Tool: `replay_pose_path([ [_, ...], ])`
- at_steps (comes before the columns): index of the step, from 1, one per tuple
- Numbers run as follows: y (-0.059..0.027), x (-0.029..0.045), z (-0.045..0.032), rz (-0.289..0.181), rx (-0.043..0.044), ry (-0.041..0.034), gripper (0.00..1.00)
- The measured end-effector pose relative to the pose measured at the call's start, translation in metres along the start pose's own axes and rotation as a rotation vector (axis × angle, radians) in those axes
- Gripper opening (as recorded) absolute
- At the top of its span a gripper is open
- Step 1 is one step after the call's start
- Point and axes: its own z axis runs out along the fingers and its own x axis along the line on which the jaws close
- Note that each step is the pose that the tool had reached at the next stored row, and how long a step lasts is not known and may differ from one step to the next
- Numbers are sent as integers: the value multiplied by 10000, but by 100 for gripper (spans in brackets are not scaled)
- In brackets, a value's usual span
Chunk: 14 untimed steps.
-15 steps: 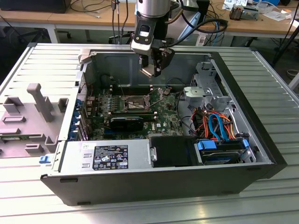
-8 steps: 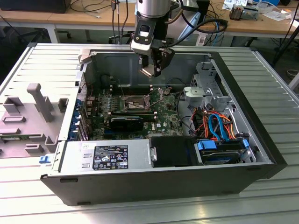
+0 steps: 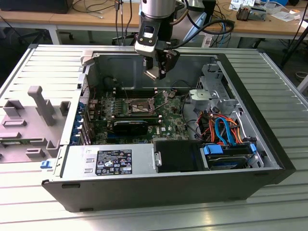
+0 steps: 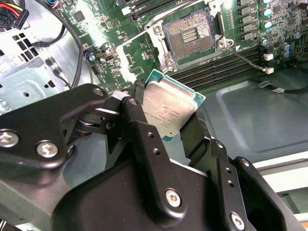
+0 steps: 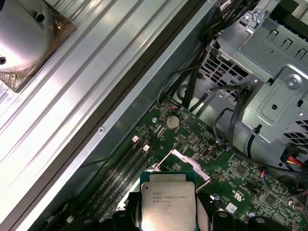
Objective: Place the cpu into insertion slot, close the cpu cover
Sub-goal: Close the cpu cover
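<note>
In the exterior view, the computer case point(image 3: 144, 192) fills mid-frame. Inside it, the insertion slot point(image 3: 137, 107) lies left of centre, the drive cage point(image 3: 211, 91) at right, and the power supply point(image 3: 110, 161) at lower left. The gripper point(image 3: 156, 72) hangs at upper centre. In the second wrist view, the cpu point(image 4: 168, 110) sits between its fingers.

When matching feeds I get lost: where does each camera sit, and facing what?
Exterior view: off the arm, above the open computer case, looking down inside; the arm's wrist and tool show.
Second wrist view: on the arm, looking past the tool's fingers toward the insertion slot.
First wrist view: on the arm, facing the motherboard; tool tips show.
Both wrist views share the gripped cpu.
</note>
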Motion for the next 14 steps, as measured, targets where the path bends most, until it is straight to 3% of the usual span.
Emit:
replay_pose_path([
  [14, 0, 0, 3, 88, -2, -7, 55],
])
